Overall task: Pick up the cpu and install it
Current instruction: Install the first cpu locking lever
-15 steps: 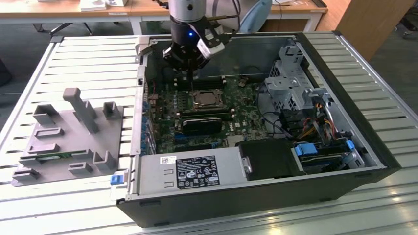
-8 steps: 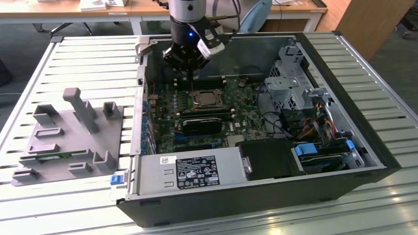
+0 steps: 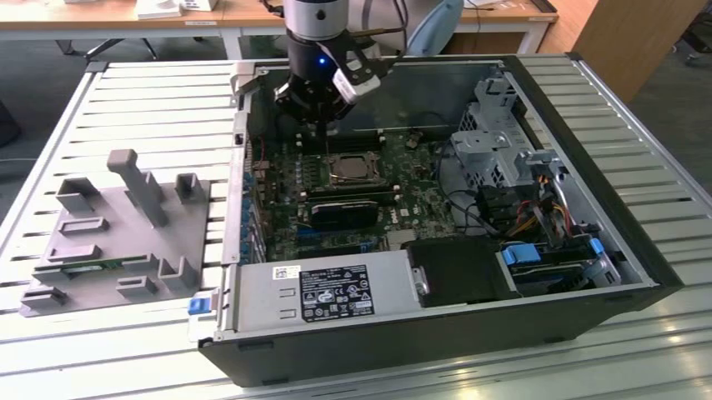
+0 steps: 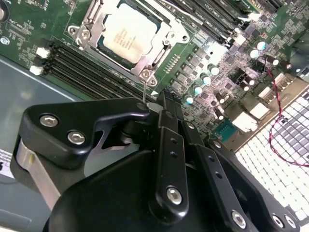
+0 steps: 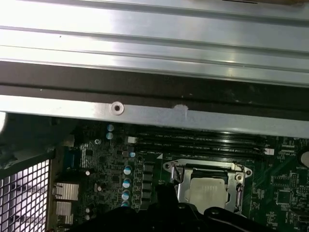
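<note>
The cpu (image 3: 353,169), a small square chip with a shiny silver-grey top, lies flat in the metal-framed socket (image 3: 333,158) on the green motherboard inside the open computer case (image 3: 579,167). Both wrist views show the cpu (image 4: 129,35) (image 5: 207,191) seated inside that frame. My gripper (image 3: 323,121) hangs above the board, just behind the socket near the case's rear wall, apart from the chip. Its black linkage (image 4: 159,145) fills the near part of the second wrist view, and a thin pin (image 4: 144,92) points down beside a socket corner. Nothing shows held in it.
A grey holder fixture (image 3: 122,225) with a green memory stick (image 3: 100,265) stands on the slatted table at the exterior view's left. Inside the case are a black block (image 3: 339,212), the power supply (image 3: 323,292), a drive cage (image 3: 495,142) and cables (image 3: 534,208).
</note>
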Controlling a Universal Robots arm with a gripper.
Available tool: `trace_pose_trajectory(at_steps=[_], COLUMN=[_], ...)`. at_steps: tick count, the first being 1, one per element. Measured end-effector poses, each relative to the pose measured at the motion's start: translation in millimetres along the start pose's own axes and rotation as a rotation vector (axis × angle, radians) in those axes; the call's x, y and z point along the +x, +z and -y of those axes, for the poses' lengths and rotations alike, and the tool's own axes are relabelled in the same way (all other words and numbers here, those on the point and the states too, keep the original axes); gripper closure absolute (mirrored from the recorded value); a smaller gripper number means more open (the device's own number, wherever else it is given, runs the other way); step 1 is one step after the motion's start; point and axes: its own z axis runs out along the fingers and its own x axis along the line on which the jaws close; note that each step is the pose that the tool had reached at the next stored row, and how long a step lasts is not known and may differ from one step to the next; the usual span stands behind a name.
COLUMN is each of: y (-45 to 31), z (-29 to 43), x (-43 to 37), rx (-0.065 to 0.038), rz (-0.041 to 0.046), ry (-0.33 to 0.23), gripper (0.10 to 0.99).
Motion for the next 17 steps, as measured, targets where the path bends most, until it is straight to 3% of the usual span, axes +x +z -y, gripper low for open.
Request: trace_pose_trajectory(at_steps=[10, 17], y=[-0.1, 0.2], z=[-10.1, -10.1], x=[-0.6, -18.3], rx=[0.0, 0.0], rz=[-0.0001, -0.0002], ry=[0.0, 0.001], gripper=[0.98, 0.98])
